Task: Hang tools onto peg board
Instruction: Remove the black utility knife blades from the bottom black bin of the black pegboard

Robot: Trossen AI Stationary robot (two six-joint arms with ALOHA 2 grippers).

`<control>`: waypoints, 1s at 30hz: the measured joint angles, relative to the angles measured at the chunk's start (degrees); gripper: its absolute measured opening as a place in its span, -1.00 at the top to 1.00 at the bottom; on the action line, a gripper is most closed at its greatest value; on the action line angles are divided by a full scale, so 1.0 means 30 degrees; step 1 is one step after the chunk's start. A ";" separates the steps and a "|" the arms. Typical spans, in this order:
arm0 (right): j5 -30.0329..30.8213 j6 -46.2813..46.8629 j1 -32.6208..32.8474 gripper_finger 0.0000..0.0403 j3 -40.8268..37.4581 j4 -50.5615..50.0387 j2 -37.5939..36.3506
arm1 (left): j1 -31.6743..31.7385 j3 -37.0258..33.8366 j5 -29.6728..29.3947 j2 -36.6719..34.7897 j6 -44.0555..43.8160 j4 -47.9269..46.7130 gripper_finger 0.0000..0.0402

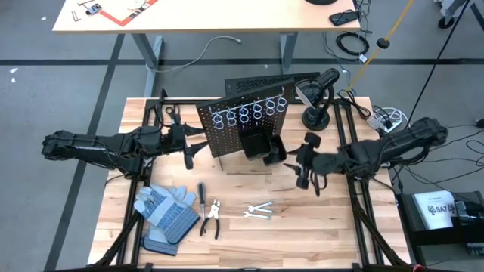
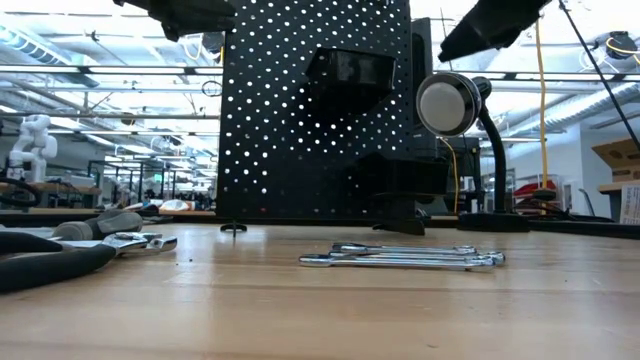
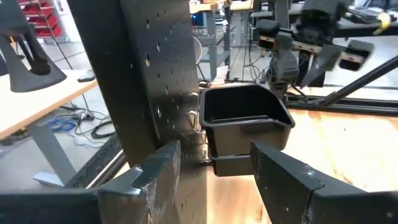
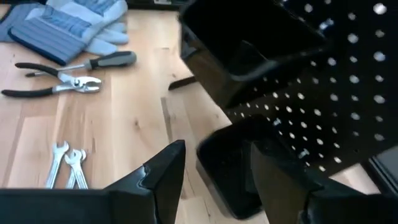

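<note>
The peg board (image 1: 246, 121) stands upright at the table's middle, with a row of silver rings (image 1: 249, 113) and black bins (image 1: 263, 147) on its near face. On the wood in front lie a screwdriver (image 1: 202, 193), pliers (image 1: 212, 219) and small silver wrenches (image 1: 259, 211). My left gripper (image 1: 189, 156) hovers open beside the board's left edge, which shows ahead of its fingers (image 3: 155, 180) with the bins (image 3: 245, 115) beyond. My right gripper (image 1: 306, 175) hangs open just right of the bins, with the lower bin (image 4: 230, 177) ahead of it. Neither holds anything.
Grey-and-blue work gloves (image 1: 166, 215) lie at the near left, beside the pliers. A black stand with a round head (image 1: 318, 113) sits behind the board on the right. Black frame rails (image 1: 355, 204) run along both sides of the table. Bare wood (image 1: 302, 234) lies at the near right.
</note>
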 joint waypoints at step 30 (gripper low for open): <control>-0.6761 -0.3422 -0.7579 0.13 0.0022 0.2550 0.7600 | 0.0029 0.0000 -0.1383 -0.0007 0.0411 -0.0260 -0.02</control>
